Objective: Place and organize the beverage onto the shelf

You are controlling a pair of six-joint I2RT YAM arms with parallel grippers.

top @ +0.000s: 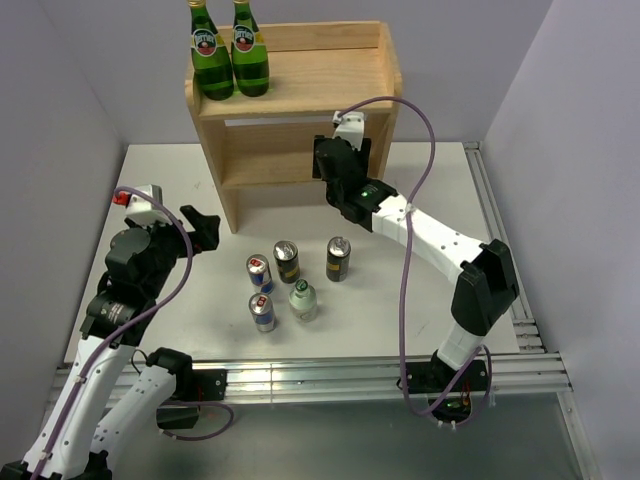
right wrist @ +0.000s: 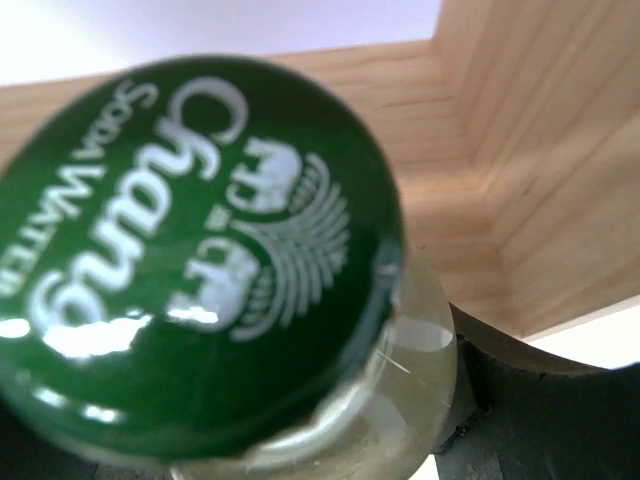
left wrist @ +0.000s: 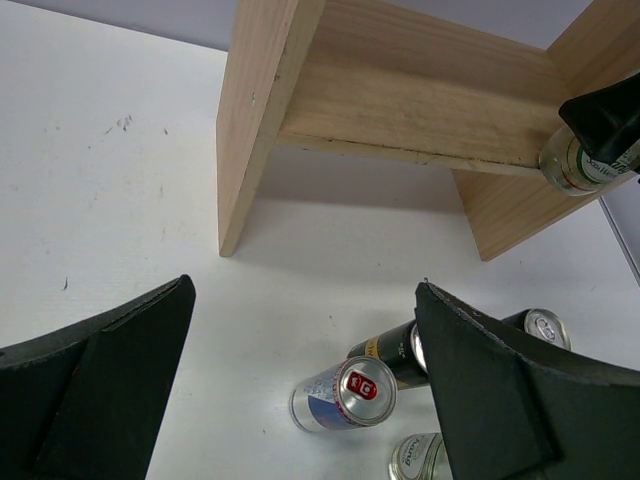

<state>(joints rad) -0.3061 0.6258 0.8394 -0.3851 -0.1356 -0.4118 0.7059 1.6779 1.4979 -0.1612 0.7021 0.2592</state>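
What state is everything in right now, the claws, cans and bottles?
Left gripper: open, empty.
Right gripper: shut on a green-capped bottle at the lower tier of the shelf.
Blue-silver cans: upright on the table.
Black-yellow cans: upright on the table.
Other green-capped bottle: upright, capped, on table.
Large green bottles: upright on shelf top.

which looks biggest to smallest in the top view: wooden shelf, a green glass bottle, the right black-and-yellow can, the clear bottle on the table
1. wooden shelf
2. green glass bottle
3. black-and-yellow can and clear green-capped bottle on the table: about alike seen from above, so not ranked
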